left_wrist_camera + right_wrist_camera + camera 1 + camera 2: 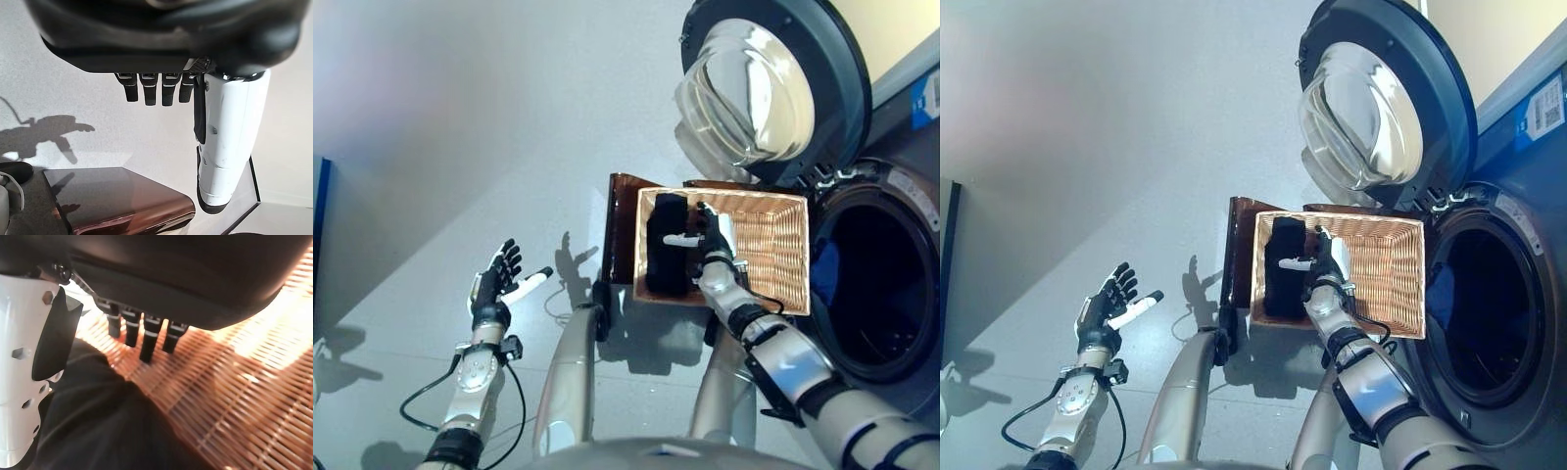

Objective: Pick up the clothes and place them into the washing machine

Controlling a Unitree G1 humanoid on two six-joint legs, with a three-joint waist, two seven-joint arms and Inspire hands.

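black garment (666, 245) under open robot hand (713, 238)

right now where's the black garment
In the head views the black garment lies at the left end of the wicker basket, in front of the open washing machine; the right hand hovers just beside it.

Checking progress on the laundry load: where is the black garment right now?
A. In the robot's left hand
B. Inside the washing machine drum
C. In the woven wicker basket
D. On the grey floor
C: the black garment lies in the woven wicker basket, under the open right hand; it is not yet gripped.
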